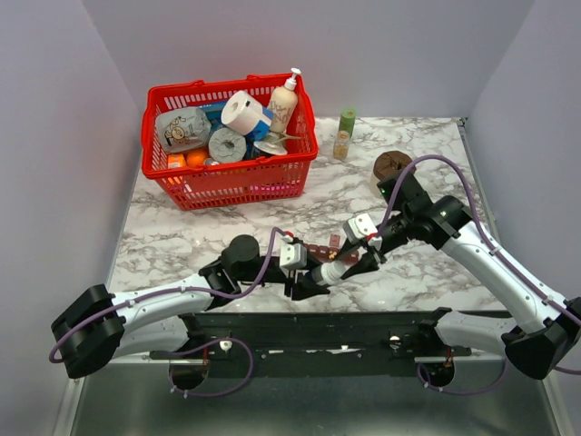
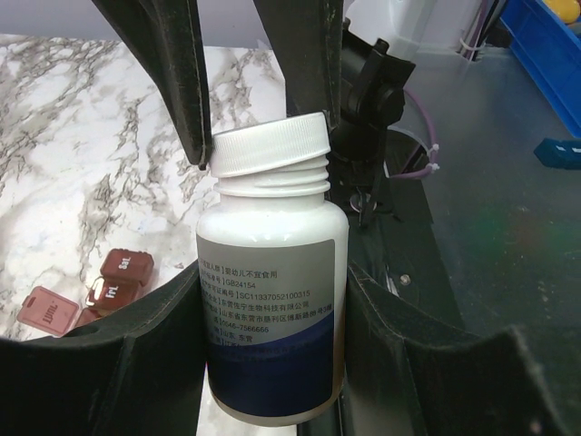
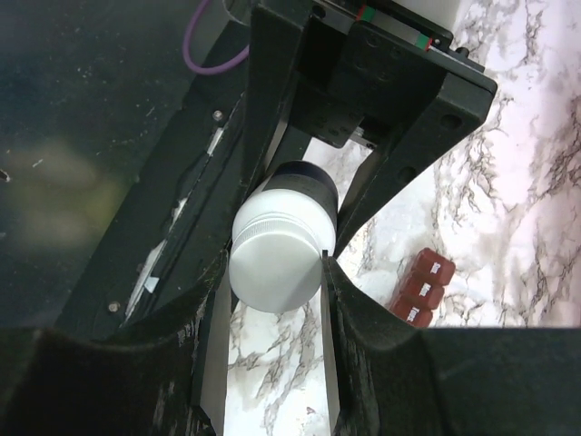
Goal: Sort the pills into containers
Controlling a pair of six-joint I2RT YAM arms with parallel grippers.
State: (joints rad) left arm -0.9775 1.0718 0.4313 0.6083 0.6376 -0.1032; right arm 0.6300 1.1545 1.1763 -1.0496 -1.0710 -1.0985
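A white pill bottle [image 2: 272,309] with a blue-banded label is held upright-on to the left wrist camera, my left gripper [image 2: 272,350] shut on its body. Its white cap [image 2: 270,145] sits slightly tilted on the threaded neck, with my right gripper [image 3: 275,272] shut on its sides. In the top view both grippers [image 1: 304,277] [image 1: 359,257] meet over the near middle of the table. The containers [image 1: 320,246], a dark red-brown strip of small square compartments, lie just behind them on the marble [image 2: 118,277] [image 3: 422,286], some lids open. No pills show.
A red basket [image 1: 231,182] with a toilet roll, a lotion bottle and packets stands at the back left. A green-capped bottle [image 1: 344,133] and a round brown-topped tub [image 1: 392,164] stand at the back right. Grey walls close in the sides.
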